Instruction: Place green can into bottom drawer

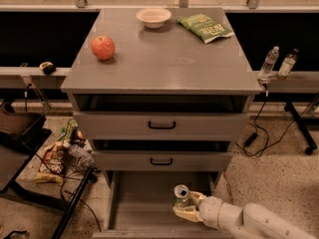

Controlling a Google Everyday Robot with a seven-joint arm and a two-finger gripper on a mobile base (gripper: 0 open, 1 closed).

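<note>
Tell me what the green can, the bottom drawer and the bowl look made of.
The green can looks like thin metal: shiny silver top, glossy green body. The bottom drawer seems painted sheet metal, matte grey and flat. The bowl is pale and smooth, ceramic or plastic. The pincer holds the can at the drawer's right side.

green can [181,194] in gripper [184,204], above bottom drawer [142,200]
</note>
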